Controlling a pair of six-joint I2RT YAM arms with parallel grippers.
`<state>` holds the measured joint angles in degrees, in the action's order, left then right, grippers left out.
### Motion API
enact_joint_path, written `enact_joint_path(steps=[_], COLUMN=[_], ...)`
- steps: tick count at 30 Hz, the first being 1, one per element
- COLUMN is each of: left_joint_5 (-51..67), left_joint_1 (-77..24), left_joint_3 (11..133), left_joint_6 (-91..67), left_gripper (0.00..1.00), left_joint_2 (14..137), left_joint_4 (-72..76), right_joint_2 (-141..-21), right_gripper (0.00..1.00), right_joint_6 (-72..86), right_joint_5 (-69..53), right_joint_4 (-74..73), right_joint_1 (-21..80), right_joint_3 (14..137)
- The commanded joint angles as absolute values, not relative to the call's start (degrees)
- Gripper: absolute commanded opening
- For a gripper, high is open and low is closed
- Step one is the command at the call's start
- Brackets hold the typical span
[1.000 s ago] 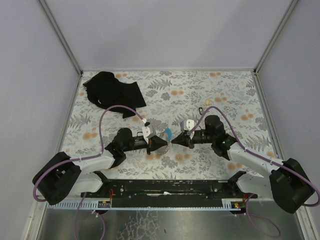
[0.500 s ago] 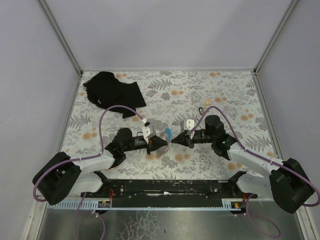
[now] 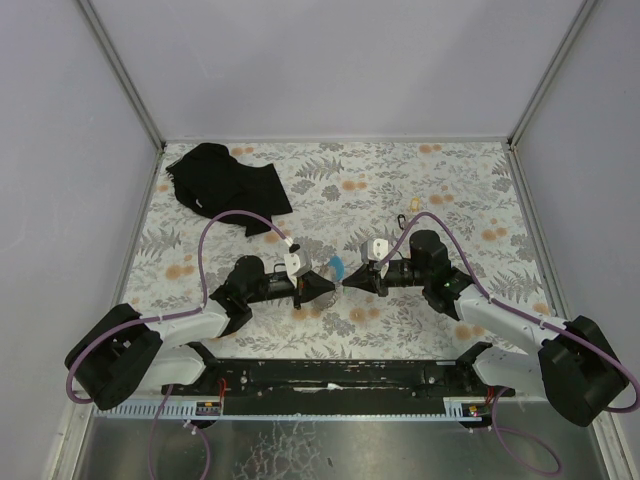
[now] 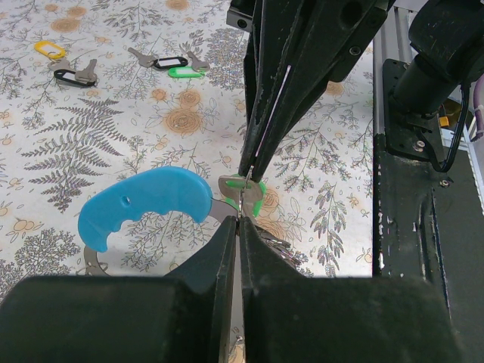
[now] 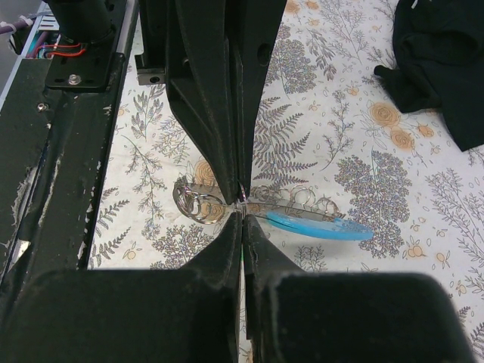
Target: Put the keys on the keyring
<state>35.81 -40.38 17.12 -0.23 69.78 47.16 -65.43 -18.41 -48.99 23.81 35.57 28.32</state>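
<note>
The light-blue keyring (image 4: 144, 204) hangs between my two grippers well above the table; it also shows in the top view (image 3: 337, 266) and the right wrist view (image 5: 318, 224). My left gripper (image 4: 239, 224) is shut on its grey metal ring end (image 5: 195, 204). My right gripper (image 5: 241, 215) is shut on a key with a green tag (image 4: 255, 195), pressed tip to tip against the left gripper (image 3: 326, 288). Several loose keys lie far off: a green-tagged one (image 4: 185, 72), black-tagged ones (image 4: 168, 63) and a yellow-tagged one (image 4: 49, 49).
A black cloth (image 3: 225, 185) lies at the table's back left, also in the right wrist view (image 5: 446, 60). The loose keys (image 3: 408, 212) show in the top view behind the right arm. The black base rail (image 3: 330, 375) runs along the near edge.
</note>
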Motion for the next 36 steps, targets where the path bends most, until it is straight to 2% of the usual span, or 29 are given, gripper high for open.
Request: enact_joint_path(steps=[1,36], left_joint_5=[36.72,38.07], left_joint_1=[-39.99,-39.99], left_joint_3=[16.77,17.23], left_joint_6=[-0.17,-0.79], left_gripper=[0.00,0.00], left_joint_2=[69.63,71.11], left_joint_4=[51.91,53.14], right_joint_2=[-65.32,-66.62], right_gripper=[0.00,0.00], right_joint_6=[-17.92,-16.58], right_joint_5=[-49.44,-50.23], right_joint_4=[26.19,28.13], right_joint_1=[36.04,36.04], right_joint_3=[29.22,29.71])
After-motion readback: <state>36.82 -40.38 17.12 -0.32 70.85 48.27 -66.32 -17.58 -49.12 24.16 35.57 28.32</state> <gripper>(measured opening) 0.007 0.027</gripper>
